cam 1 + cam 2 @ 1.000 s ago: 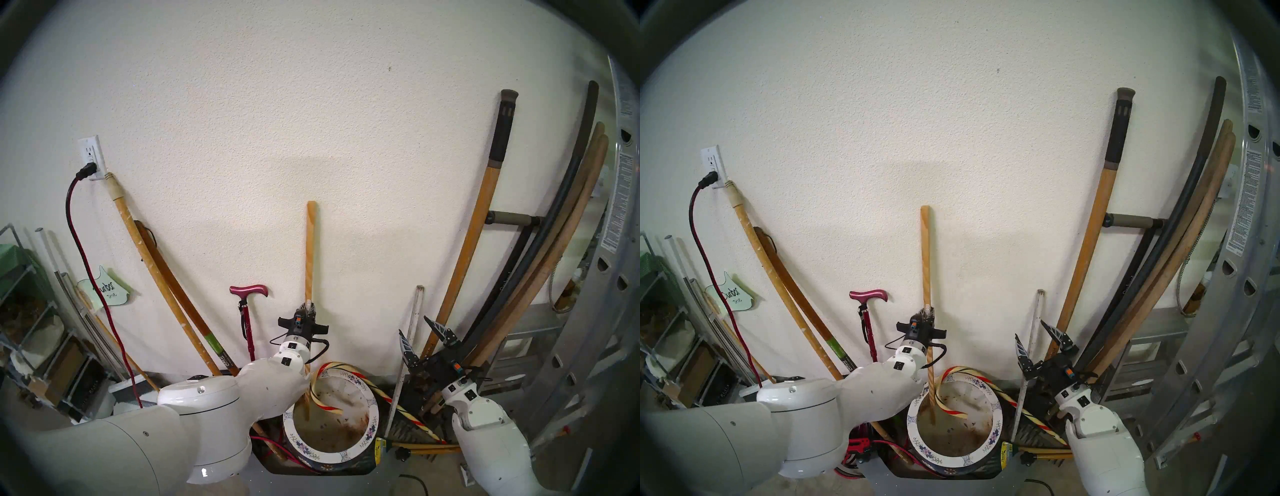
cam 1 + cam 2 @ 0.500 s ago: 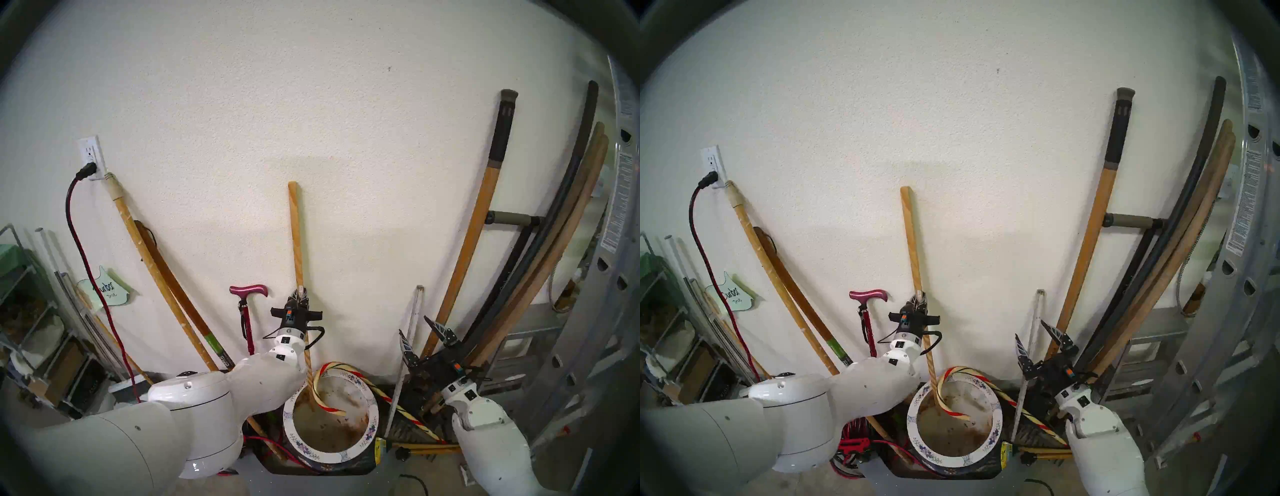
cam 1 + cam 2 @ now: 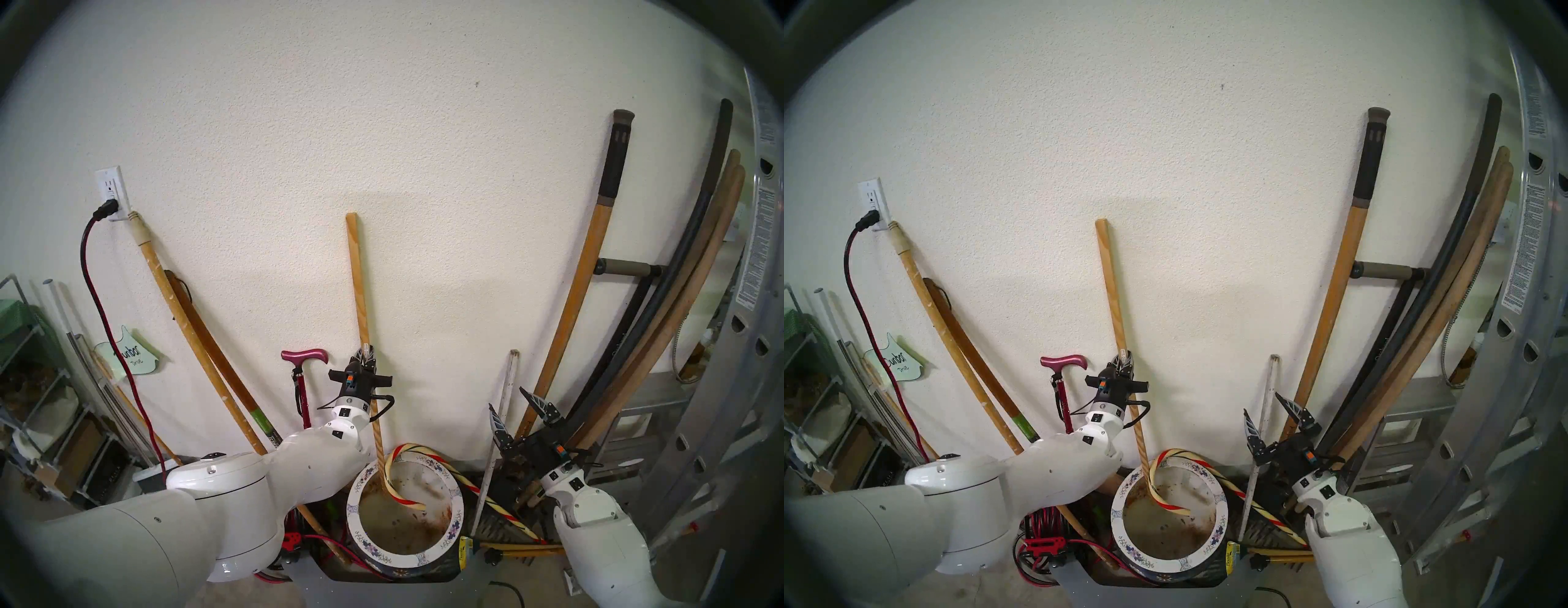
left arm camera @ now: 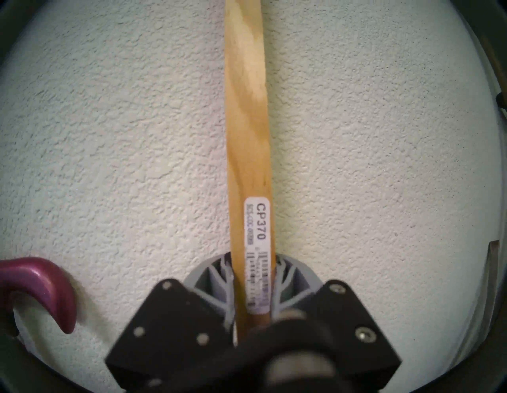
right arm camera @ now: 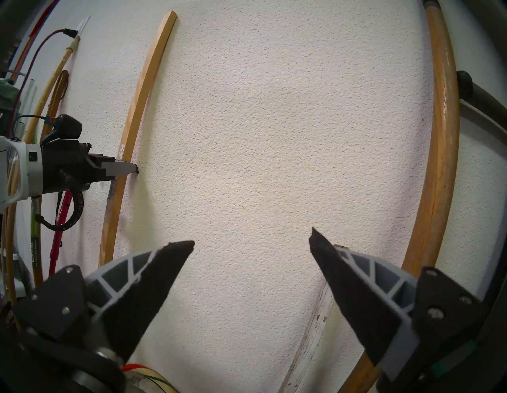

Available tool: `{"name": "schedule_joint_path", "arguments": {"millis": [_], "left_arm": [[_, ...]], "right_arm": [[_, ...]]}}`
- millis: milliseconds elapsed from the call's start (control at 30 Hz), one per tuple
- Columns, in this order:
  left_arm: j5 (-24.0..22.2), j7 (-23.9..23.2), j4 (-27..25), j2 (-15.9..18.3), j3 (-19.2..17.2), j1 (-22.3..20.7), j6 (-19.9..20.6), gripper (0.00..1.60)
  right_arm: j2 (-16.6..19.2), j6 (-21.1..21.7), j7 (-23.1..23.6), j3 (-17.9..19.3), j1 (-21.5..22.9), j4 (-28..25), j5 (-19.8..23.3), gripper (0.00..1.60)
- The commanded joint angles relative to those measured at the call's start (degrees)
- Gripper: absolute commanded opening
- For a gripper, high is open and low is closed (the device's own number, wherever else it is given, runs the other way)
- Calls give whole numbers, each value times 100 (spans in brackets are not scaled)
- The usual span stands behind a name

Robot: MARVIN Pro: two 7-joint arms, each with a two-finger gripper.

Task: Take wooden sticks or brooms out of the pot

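Observation:
My left gripper (image 3: 368,354) is shut on the pale yellow wooden pole (image 3: 360,297) at its white label (image 4: 258,233). The pole leans on the wall, its top tilted left and its lower end inside the pot (image 3: 403,561) at the back left. The striped cane (image 3: 466,484) hooks over the pot's back rim, with its tip inside. The grey-white slat (image 3: 507,390) stands outside the pot, to its right, against the wall. My right gripper (image 3: 507,399) is open and empty in front of the slat's top (image 5: 315,329).
Orange-brown tool handles lean on the wall at left (image 3: 191,339) and right (image 3: 568,297). A magenta walking cane (image 3: 303,356) stands just left of my left gripper. A red cord (image 3: 106,318) hangs from the outlet. A metal ladder (image 3: 721,382) stands at right, and shelves (image 3: 34,382) at left.
My left gripper has moved left and a little up with the pole. The pole's top has swung left and its lower end has risen inside the pot. The right arm has not moved.

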Motion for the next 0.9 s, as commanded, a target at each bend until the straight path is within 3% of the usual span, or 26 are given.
{"name": "schedule_joint_path", "arguments": {"millis": [0,167,400,567,867], "left_arm": [[182,-43,-522,115,-169,-563,-236,0],[327,-77,-737,238,-57,-458,-236,0],[472,-84,-916,679,-9,-79,-236,0],[498,61,-989,1101,-120,121,-236,0],[563,332,-1308,1546,-315,348,-236,0]], "right_arm": [[6,0,4,-2,5,-5,-5,160],[6,-2,4,-3,5,-5,-1,160],[7,-3,5,-3,5,-4,5,160],[7,-5,5,-4,5,-4,10,160],[7,-7,6,-5,5,-3,18,160]]}}
